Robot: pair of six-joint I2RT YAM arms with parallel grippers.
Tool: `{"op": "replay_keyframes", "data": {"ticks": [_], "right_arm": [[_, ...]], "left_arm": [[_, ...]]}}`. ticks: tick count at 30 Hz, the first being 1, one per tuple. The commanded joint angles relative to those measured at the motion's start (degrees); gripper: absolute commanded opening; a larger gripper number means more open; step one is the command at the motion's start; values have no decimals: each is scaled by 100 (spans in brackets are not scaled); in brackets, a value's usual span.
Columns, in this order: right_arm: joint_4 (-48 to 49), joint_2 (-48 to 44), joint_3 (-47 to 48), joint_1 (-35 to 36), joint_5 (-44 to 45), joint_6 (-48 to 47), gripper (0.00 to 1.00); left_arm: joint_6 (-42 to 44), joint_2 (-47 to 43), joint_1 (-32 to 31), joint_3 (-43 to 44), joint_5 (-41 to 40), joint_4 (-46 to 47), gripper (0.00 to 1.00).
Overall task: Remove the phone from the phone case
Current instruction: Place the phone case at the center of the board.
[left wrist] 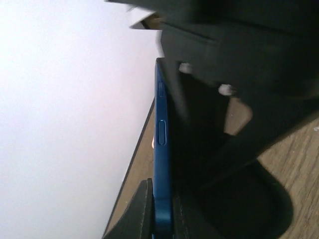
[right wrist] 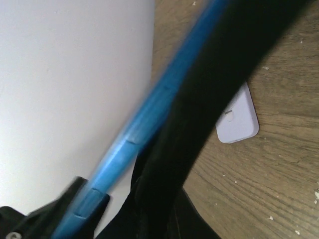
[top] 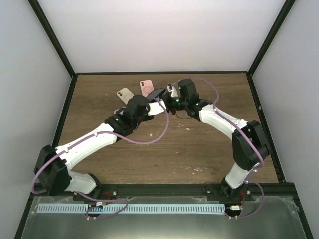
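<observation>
Blue phone [right wrist: 144, 119], perhaps cased, blurred and cropped.

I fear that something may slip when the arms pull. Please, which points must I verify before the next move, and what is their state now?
1. Left gripper shut on the blue phone: ok, fingers sit on both sides of its edge.
2. Right gripper shut on it too: ok, though blurred.
3. Phone lifted off the table: ok.
4. Case already loose from the phone: cannot tell; the dark band beside the blue edge is blurred.
5. Beige phone and pink phone out of the way: not ok, they lie close beside the grippers.
</observation>
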Motion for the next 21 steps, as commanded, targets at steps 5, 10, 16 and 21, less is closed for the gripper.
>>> {"op": "replay_keyframes", "data": {"ticks": [5,10,16,21], "right_arm": [[-28,-256,-294,46,-417,-527,1],[31,-220,-479,-60,-362,-620,1],[20,-223,-677,-169,-235,-857,1],[-124,-283,-730,-354,-84,-1410,1]], "left_arm": [[20,-212,600,521,-302,-423,0],[148,-335,714,659,-256,-453,0],[234,-499,820,733,-220,-518,0],[-46,-702,847,818,-20,-928,0]]}}
